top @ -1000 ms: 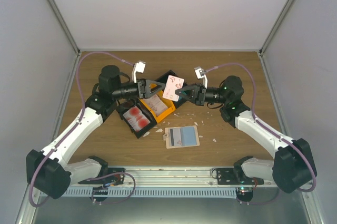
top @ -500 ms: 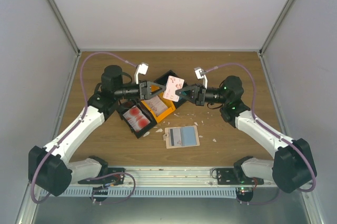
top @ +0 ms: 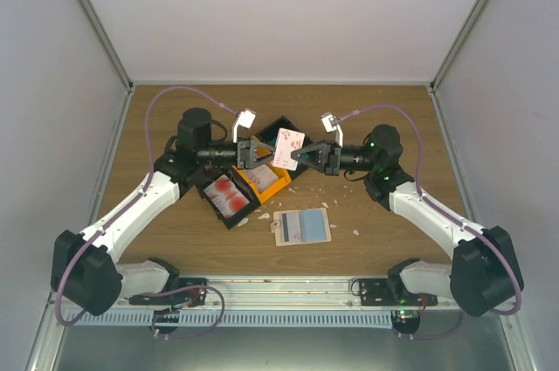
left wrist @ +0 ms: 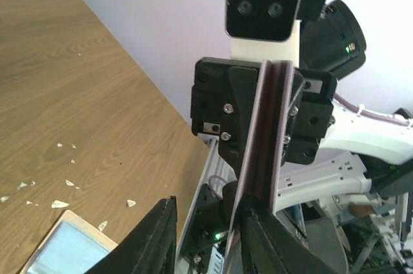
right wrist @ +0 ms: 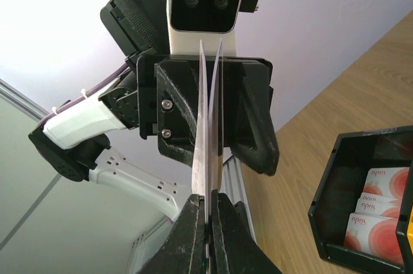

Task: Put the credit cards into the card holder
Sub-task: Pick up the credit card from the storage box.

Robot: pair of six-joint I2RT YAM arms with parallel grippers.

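Credit card (top: 288, 144), pinkish-white with red marks, hangs in the air beyond the card holder (top: 301, 225). Its short side runs arm to arm. The right gripper (top: 297, 155) pinches one edge, while the left gripper (top: 265, 150) straddles the other, jaws apart and not yet clamped.

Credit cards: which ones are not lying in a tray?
The white card with red marks and a second card: the right hand holds them in the air, while the other cards lie in the trays.
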